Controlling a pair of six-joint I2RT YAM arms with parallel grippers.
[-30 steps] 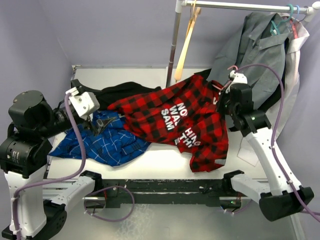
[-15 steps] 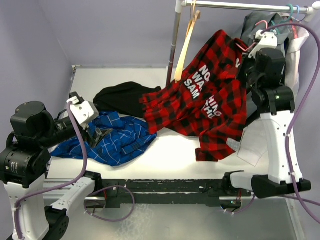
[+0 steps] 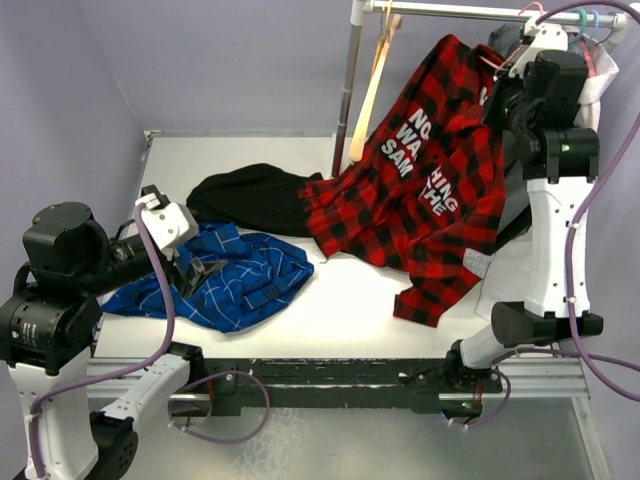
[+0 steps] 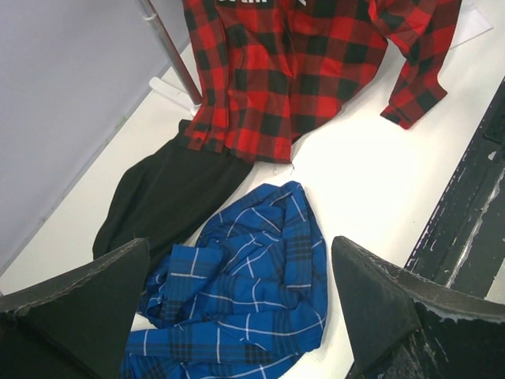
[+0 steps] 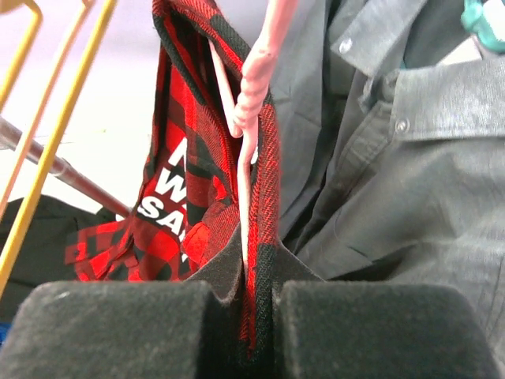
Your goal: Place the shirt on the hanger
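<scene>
The red-and-black checked shirt with white block lettering hangs in the air from my right gripper, and its lower hem still trails on the table. In the right wrist view my right gripper is shut on the shirt's collar fabric, with the thin pale pink hanger pinched inside it. The hanger's neck rises above the pads. The gripper is high up, close under the rail. My left gripper is open and empty, high over the blue shirt; it also shows in the left wrist view.
A blue checked shirt and a black garment lie on the table's left half. A rail on a pole carries a tan wooden hanger and a grey shirt on a teal hanger.
My right gripper has lifted the red shirt up and to the right, to just under the rail. The left gripper has pulled back slightly and stays open.
</scene>
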